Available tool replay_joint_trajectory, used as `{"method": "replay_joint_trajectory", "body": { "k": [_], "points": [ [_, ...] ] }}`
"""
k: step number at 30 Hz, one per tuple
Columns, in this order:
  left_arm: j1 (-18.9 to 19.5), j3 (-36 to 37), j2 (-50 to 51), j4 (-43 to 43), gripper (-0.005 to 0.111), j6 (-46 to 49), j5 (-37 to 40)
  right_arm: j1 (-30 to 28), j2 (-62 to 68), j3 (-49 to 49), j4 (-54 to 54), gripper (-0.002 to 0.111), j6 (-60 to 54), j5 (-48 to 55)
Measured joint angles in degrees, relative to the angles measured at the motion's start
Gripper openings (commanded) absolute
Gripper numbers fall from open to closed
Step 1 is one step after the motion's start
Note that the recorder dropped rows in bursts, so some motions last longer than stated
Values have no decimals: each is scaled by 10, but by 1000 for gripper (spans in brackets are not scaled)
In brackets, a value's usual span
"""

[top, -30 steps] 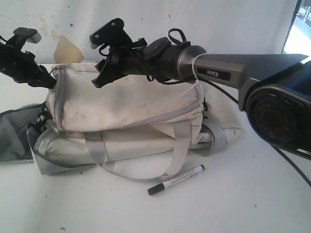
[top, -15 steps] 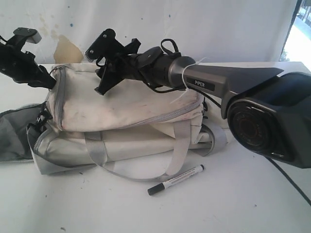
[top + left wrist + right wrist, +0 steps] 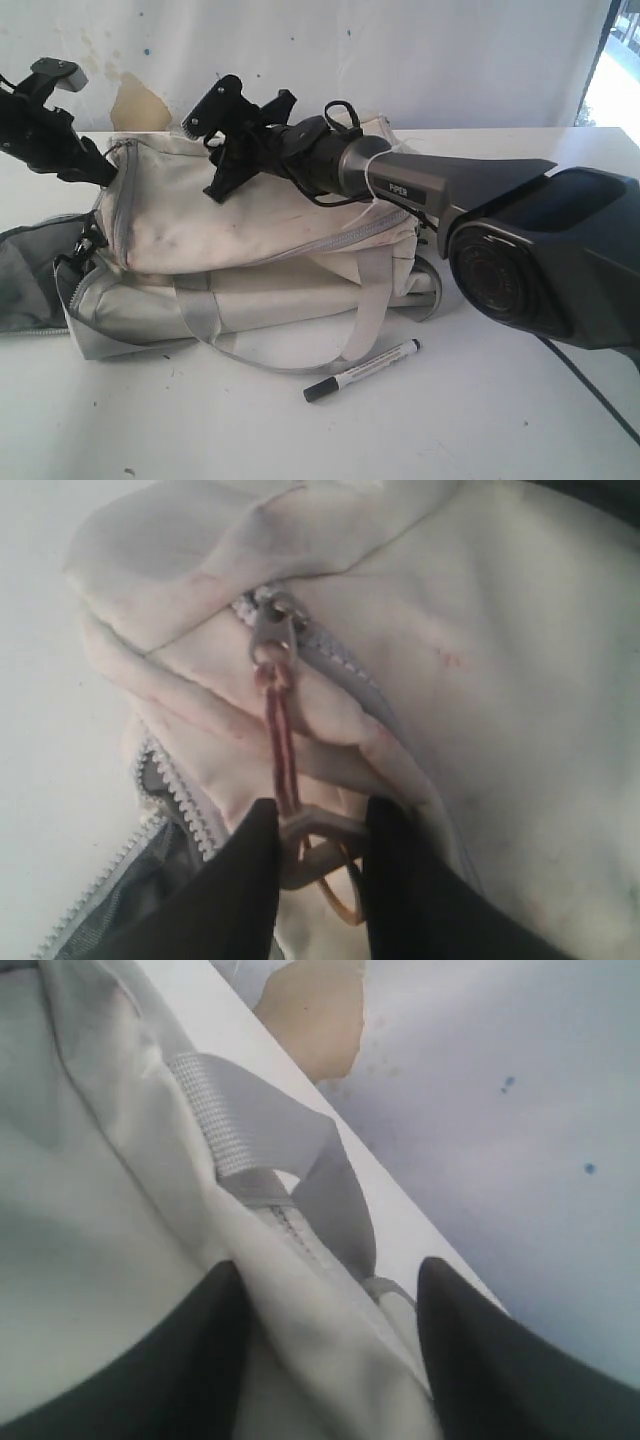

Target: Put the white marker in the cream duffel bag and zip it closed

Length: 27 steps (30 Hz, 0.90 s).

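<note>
The cream duffel bag (image 3: 260, 230) lies on the table, its end pocket unzipped and showing dark lining (image 3: 150, 880). In front of it the white marker (image 3: 362, 370) lies loose on the table, touched by neither gripper. At the bag's left end my left gripper (image 3: 98, 165) (image 3: 318, 815) is shut on the pale loop (image 3: 315, 830) tied by a reddish cord to the grey zipper slider (image 3: 272, 635). My right gripper (image 3: 205, 155) (image 3: 325, 1280) reaches across over the bag's top rear, open, with its fingers either side of a fold of bag fabric (image 3: 330, 1350).
A grey webbing strap (image 3: 240, 1130) runs over the bag's far edge by the right fingers. Grey handles (image 3: 200, 320) droop down the bag's front. The right arm's big joint (image 3: 540, 260) fills the right foreground. A stained white wall (image 3: 400, 60) stands close behind.
The right arm has swung left and lower, bringing its open gripper down onto the top rear of the bag. The left gripper, bag and marker have not moved.
</note>
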Motion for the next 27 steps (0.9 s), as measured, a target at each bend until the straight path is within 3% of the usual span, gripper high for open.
{"method": "replay_joint_trajectory", "body": {
  "k": [3, 4, 19, 27],
  "points": [
    [0, 0, 0, 0, 0, 4, 2, 0, 2, -1, 0, 3, 1, 21],
    [0, 0, 0, 0, 0, 5, 1, 0, 2, -1, 0, 0, 1, 28],
    [0, 0, -15, 47, 0, -52, 69, 0, 3, -26, -2, 0, 215, 44],
    [-2, -1, -43, 69, 0, -81, 132, 0, 3, -41, -2, 0, 263, 46]
  ]
}}
